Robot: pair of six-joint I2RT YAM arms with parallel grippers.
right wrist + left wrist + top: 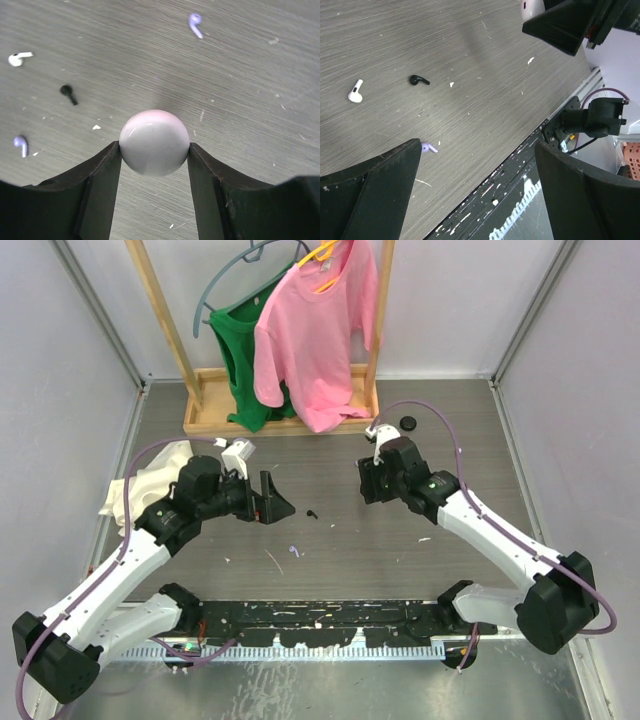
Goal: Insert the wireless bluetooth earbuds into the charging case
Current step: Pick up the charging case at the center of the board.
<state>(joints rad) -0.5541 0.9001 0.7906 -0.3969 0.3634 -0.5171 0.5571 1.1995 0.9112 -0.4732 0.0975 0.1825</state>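
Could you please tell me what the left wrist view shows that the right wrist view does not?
Only the left wrist view: the open left gripper and the black front rail. Only the right wrist view: the whole white charging case, clamped by the right gripper, plus a second lilac earbud. Both: the white earbud, the black earbud and one lilac earbud, all loose on the table.

Earbuds (pixel 68 93) lie scattered on the table (pixel 250 75); charging case (pixel 154 142) in the right gripper (pixel 154 146), between its jaws.
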